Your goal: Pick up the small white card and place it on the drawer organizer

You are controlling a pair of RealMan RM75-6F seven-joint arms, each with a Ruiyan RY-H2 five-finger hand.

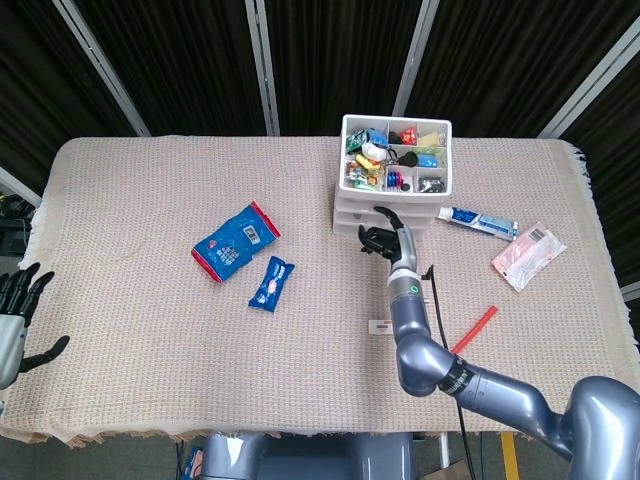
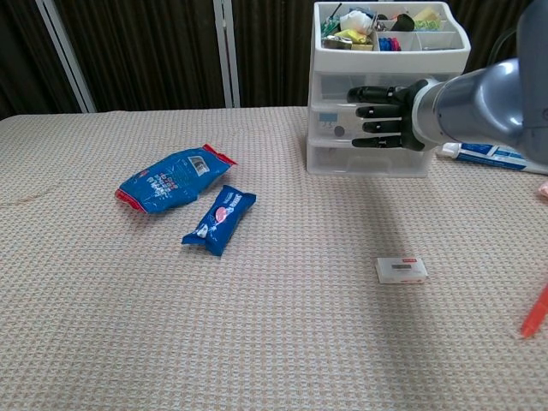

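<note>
— Two hands to account for, so take them left to right. What is the left hand (image 1: 15, 320) doing?

— It sits over the table's left edge in the head view, fingers spread and holding nothing. I would leave it out of this step.

— And across the cloth?

— A blue snack bag (image 2: 167, 179) and a smaller blue wrapper (image 2: 219, 219) lie on the left half, well apart from anything that matters. Next comes the small white card (image 2: 402, 271), flat on the tablecloth (image 2: 257, 342), face up, with nothing touching it.

— Where is the right hand (image 2: 381, 116)?

— Raised in front of the drawer organizer (image 2: 390, 51), fingers stretched out and empty. It is near the drawers, not the card; the card lies closer to the robot than the hand does.

— So how should the pick go?

— My judgement: bring the hand back toward the card and lower it slowly. A small boxy card on woven cloth has sides to grip, so pinch along a long side. Lift straight up.

— Risks on the right?

— The red stick (image 2: 536, 312) lies near the card; keep the fingers clear of it. The organizer's top tray is crowded, so set the card down gently.
</note>
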